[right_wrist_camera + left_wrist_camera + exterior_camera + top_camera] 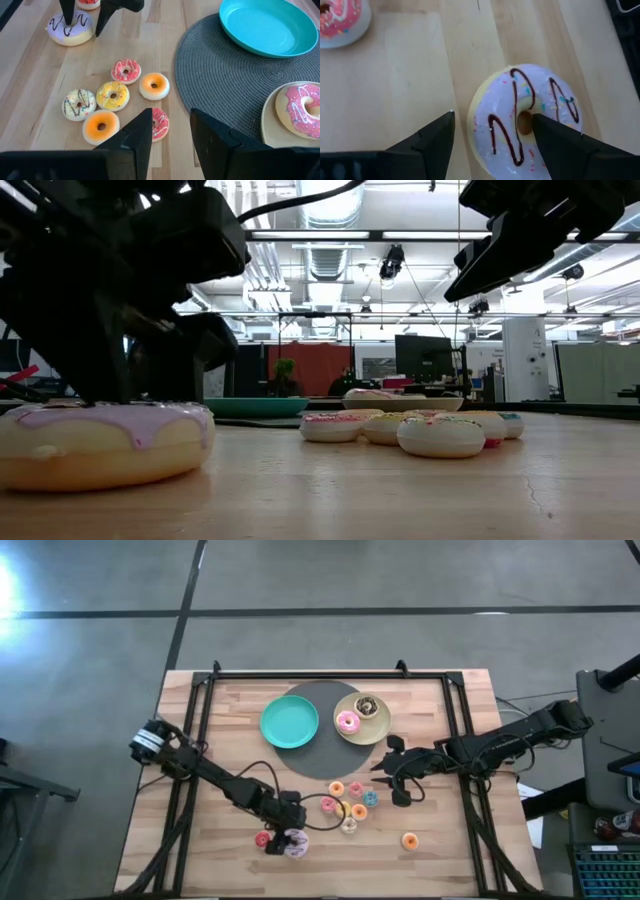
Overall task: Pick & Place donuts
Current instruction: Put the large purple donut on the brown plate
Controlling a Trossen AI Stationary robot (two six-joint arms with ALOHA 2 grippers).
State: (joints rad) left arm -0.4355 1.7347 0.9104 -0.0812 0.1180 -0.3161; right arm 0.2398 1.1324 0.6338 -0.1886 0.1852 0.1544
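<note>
Pale wooden planks make up the surface [220, 710], framed by dark rails and standing on a grey concrete floor. A round dark mat [325, 755] lies toward the far edge, carrying a teal plate [290, 723] and a beige plate [375, 725]; the beige one already holds a pink-frosted donut [348, 722] and a chocolate donut [367, 705], which suggests it is the drop-off.

Near the front edge, left of centre, the left gripper [492, 131] stands over the lilac donut [527, 117] with its jaws spread: one finger tip sits at the ring's hole and the other hangs outside the rim, so the ring's wall lies between them, a sensible way to take a soft ring. The donut rests flat on the surface, not lifted. A small pink donut [263, 838] lies just beside it, close enough to be nudged.

The right gripper [170, 131] hovers above the surface by the mat's right rim, over a cluster of tiny donuts [112, 96], jaws parted with nothing between them. One orange donut [409, 840] sits alone toward the front right corner.

Open room lies along the left edge and front right. The path to the plates skirts the cluster, clear of the right arm, so a lift before travel looks wise.
</note>
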